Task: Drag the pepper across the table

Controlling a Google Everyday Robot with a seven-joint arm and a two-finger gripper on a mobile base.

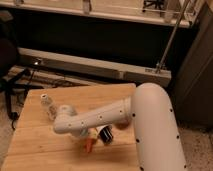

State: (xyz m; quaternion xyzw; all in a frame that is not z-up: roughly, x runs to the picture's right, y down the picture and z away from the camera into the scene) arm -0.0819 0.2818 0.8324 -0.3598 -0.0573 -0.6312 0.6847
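Gripper [85, 136] low over desk [35, 145], hidden under forearm; fingers' state: cannot tell. Pepper [89, 145] peeks out beneath: light, firm, smooth, likely rolls. Press mid-body.

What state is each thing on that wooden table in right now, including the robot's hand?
pepper: at the gripper, partly hidden under the arm; whether it is held, cannot tell.
gripper: down at the pepper, mostly hidden by the arm; fingers open or closed, cannot tell.
white-and-black cylinder: tipped on its side, beside the pepper.
clear shaker: upright, white cap on, apart from the others.
table: bearing the cylinder and the shaker.
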